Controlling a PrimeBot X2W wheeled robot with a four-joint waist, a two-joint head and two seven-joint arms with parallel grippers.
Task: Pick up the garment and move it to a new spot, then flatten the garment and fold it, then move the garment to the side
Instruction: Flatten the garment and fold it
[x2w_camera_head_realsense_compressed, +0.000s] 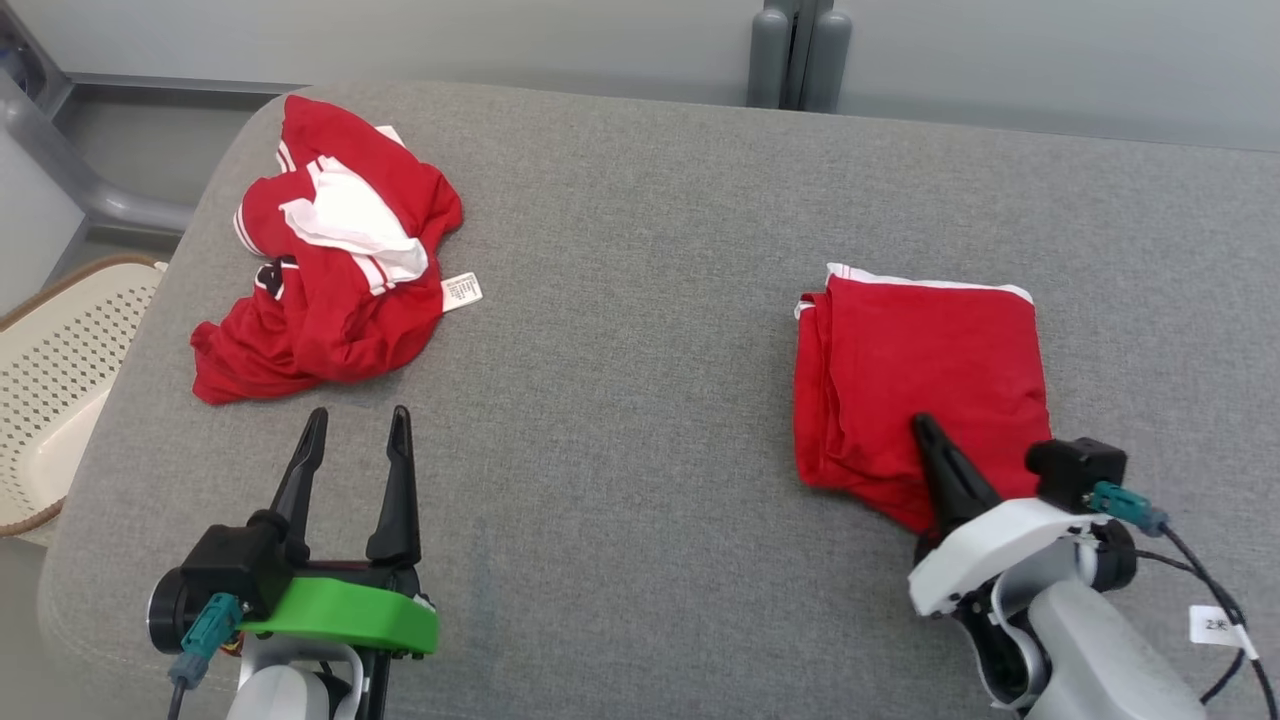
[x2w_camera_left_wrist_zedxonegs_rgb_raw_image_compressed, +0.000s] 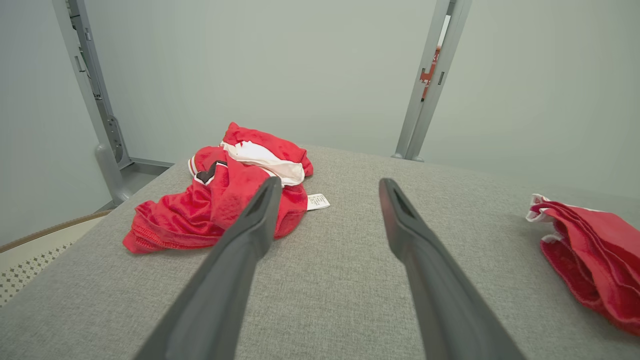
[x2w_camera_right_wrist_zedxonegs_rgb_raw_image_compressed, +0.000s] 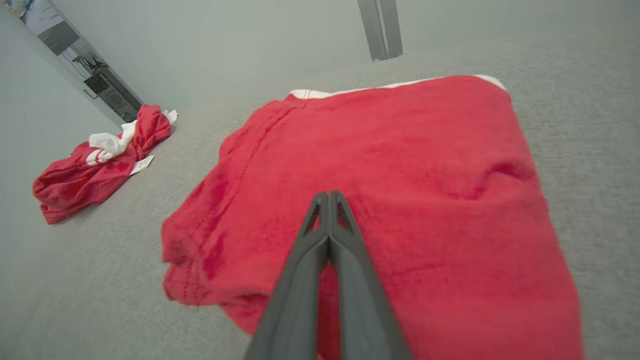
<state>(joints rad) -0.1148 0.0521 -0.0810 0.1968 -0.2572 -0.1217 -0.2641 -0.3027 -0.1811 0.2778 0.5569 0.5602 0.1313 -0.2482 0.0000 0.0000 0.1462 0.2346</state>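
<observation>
Head view. Folded red garment (x2w_camera_head_realsense_compressed: 915, 360) lies on the right half of the grey padded surface (x2w_camera_head_realsense_compressed: 620, 400), long axis running away from the robot, white trim on its far edge. Right pincer (x2w_camera_head_realsense_compressed: 922, 425) is closed, tips over the garment's middle. This arm is plainly the nearer one, and the cloth lies straight ahead of its tips. Crumpled red garment (x2w_camera_head_realsense_compressed: 330, 270) sits at far left, just beyond the left pincer (x2w_camera_head_realsense_compressed: 359, 412), which is spread wide and empty. Pale basket (x2w_camera_head_realsense_compressed: 60, 370) is off the left edge, cut by the frame.

Left wrist view. Left pincer (x2w_camera_left_wrist_zedxonegs_rgb_raw_image_compressed: 330, 184) gapes over bare grey, with the crumpled garment (x2w_camera_left_wrist_zedxonegs_rgb_raw_image_compressed: 220, 210) ahead on its left finger's side. The folded one (x2w_camera_left_wrist_zedxonegs_rgb_raw_image_compressed: 595, 260) is well apart and cropped at the edge.

Right wrist view. Right pincer (x2w_camera_right_wrist_zedxonegs_rgb_raw_image_compressed: 329, 196) has its fingers pressed together above the folded garment (x2w_camera_right_wrist_zedxonegs_rgb_raw_image_compressed: 400, 165), and no cloth shows between the tips. Whether the tips touch the fabric is hard to tell. The near hem is hidden under the fingers. My guess is a nudge sideways comes next.
</observation>
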